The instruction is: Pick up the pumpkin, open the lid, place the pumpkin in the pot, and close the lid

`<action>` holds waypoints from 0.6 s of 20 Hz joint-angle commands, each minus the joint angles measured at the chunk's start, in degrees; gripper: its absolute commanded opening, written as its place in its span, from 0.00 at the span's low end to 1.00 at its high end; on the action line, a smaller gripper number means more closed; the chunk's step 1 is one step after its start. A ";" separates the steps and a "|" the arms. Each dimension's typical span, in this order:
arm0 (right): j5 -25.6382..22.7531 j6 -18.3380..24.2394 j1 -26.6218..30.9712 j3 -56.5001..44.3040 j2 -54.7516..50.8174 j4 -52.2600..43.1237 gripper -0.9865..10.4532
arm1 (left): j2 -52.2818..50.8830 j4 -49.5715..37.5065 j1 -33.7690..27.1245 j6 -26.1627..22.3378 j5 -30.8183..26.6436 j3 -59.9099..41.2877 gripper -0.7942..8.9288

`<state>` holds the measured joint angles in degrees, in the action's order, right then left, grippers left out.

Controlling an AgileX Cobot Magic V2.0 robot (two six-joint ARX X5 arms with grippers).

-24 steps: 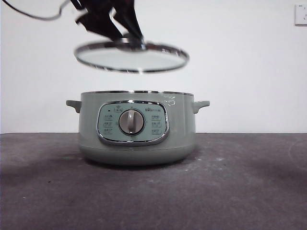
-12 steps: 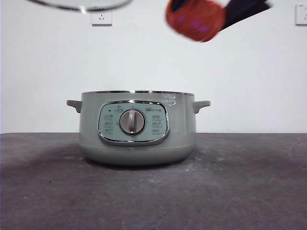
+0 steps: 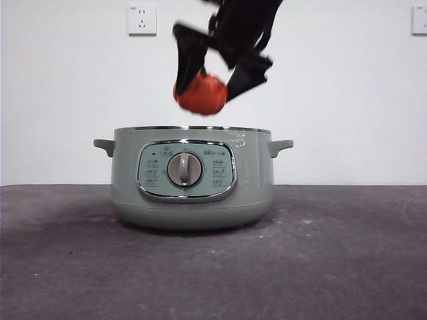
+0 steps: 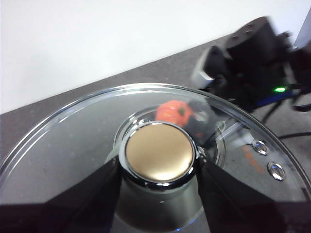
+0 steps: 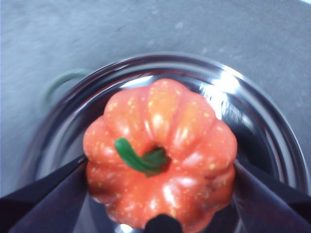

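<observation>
Small ribbed orange pumpkin (image 5: 160, 155) clamped in right hand (image 3: 217, 70), over open sage-green pot (image 3: 191, 177) near surface centre. Left hand (image 4: 158, 167) grips glass lid (image 4: 73, 141) by its knob (aloft). Risk: off-centre release bounces off rim.

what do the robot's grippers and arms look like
The right gripper is matte black, with two flat, angular, wedge-shaped jaws under a bulky black wrist block; in its wrist view the jaws are broad dark slabs. The left gripper has the same dark, flat jaws. Through the lid, the other arm shows black rounded housings, a small green light and dark cables.
</observation>
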<state>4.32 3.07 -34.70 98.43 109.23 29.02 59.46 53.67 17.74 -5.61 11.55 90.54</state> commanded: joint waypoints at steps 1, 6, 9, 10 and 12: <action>0.24 0.90 0.55 0.26 4.11 -2.99 0.08 | -0.92 -1.84 -0.20 -0.42 0.50 0.92 0.07; 0.20 1.97 0.57 0.26 9.44 -4.59 0.08 | -1.44 -1.11 -0.17 -0.42 0.59 0.92 0.07; 0.20 2.01 0.35 0.26 11.72 -3.63 0.08 | -1.44 -0.85 -0.17 -0.42 0.59 0.92 0.07; 0.20 2.08 0.15 0.26 12.20 -3.06 0.08 | -1.44 -0.85 -0.17 -0.44 0.59 0.92 0.07; 0.20 3.02 0.02 0.26 12.76 -1.92 0.08 | -1.44 -0.83 -0.17 -0.44 0.57 0.92 0.07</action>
<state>4.49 5.34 -34.44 98.67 121.14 27.29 58.81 55.40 17.74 -5.58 11.57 90.54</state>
